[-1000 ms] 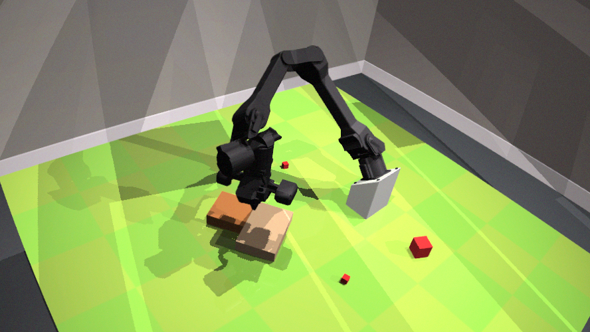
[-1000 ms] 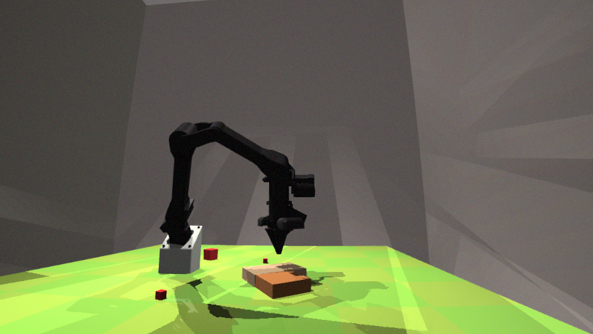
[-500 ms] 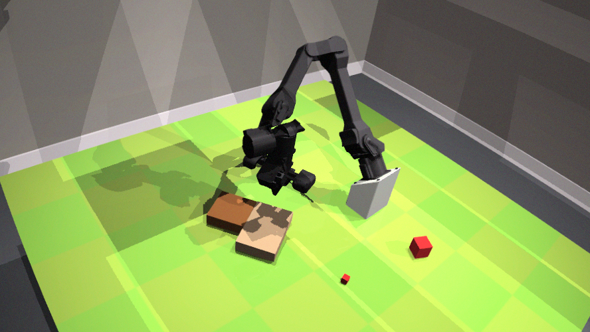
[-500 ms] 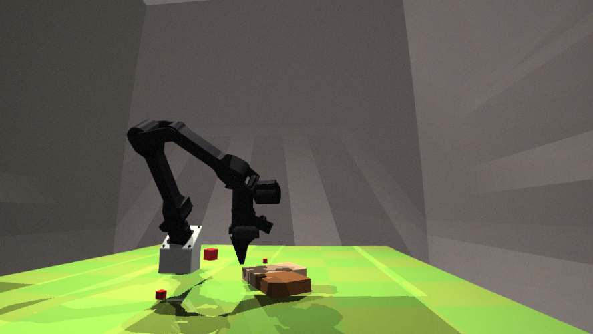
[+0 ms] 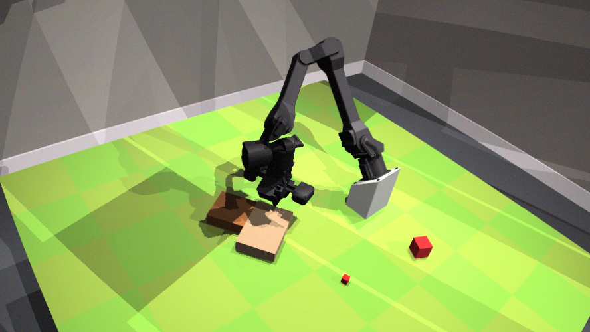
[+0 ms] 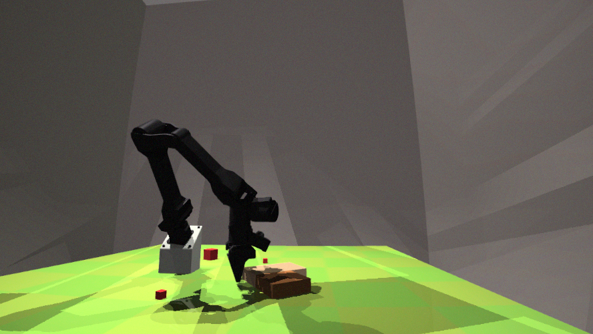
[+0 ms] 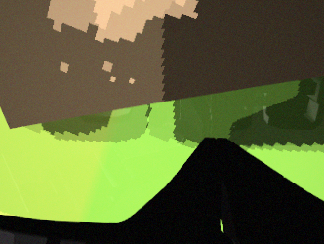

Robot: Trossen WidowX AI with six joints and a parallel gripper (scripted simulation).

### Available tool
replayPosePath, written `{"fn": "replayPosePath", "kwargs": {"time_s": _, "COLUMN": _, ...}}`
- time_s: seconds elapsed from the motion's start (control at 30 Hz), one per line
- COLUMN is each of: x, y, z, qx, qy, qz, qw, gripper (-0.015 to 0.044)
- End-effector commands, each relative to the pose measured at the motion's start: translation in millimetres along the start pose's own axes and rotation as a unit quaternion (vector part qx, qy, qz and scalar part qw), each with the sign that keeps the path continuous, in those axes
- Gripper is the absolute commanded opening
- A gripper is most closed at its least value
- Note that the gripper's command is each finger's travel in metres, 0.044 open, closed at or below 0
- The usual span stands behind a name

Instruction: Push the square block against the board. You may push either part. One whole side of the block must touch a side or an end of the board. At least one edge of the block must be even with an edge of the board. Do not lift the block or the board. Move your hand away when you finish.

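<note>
The brown square block (image 5: 224, 223) (image 6: 291, 288) (image 7: 244, 44) lies flat against a long side of the tan board (image 5: 264, 236) (image 6: 293, 268) (image 7: 98, 90). I see no gap between them. Their edges nearest my gripper form nearly one straight line in the wrist view. At the opposite end the board reaches beyond the block. My gripper (image 5: 276, 203) (image 6: 238, 280) (image 7: 214, 148) is shut and empty. It points down just outside that lined-up edge, low over the floor, with a narrow strip of green between it and the parts in the wrist view. Whether the tips touch the floor is unclear.
A large red cube (image 5: 420, 247) (image 6: 210, 254) and a small red cube (image 5: 345, 279) (image 6: 265, 260) lie apart from the parts. Another small red cube (image 6: 161, 294) shows at the front left in the exterior view. The arm stands on a grey base (image 5: 367, 200) (image 6: 175, 260).
</note>
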State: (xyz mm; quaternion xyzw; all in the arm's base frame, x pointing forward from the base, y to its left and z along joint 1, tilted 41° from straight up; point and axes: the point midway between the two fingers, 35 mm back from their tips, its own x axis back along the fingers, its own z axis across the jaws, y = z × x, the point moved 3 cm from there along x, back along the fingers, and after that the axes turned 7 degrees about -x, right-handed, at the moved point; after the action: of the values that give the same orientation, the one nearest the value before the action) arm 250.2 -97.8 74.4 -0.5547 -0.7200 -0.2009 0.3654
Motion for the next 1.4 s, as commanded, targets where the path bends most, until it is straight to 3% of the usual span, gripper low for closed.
{"fn": "replayPosePath", "kwargs": {"time_s": 0.0, "x": -1, "y": -5, "z": 0, "qx": 0.002, "qy": 0.001, "qz": -0.001, "qw": 1.000, "gripper": 0.0000}}
{"fn": "replayPosePath", "kwargs": {"time_s": 0.83, "x": -1, "y": -44, "z": -5, "qx": 0.002, "qy": 0.001, "qz": 0.000, "qw": 1.000, "gripper": 0.0000}}
{"fn": "replayPosePath", "kwargs": {"time_s": 1.03, "x": 52, "y": -41, "z": -7, "qx": 0.002, "qy": 0.001, "qz": 0.000, "qw": 1.000, "gripper": 0.0000}}
{"fn": "replayPosePath", "kwargs": {"time_s": 1.27, "x": 54, "y": -39, "z": -6, "qx": 0.002, "qy": 0.001, "qz": 0.000, "qw": 1.000, "gripper": 0.0000}}
{"fn": "replayPosePath", "kwargs": {"time_s": 1.37, "x": 54, "y": -14, "z": -3, "qx": 0.002, "qy": 0.003, "qz": -0.001, "qw": 1.000, "gripper": 0.0000}}
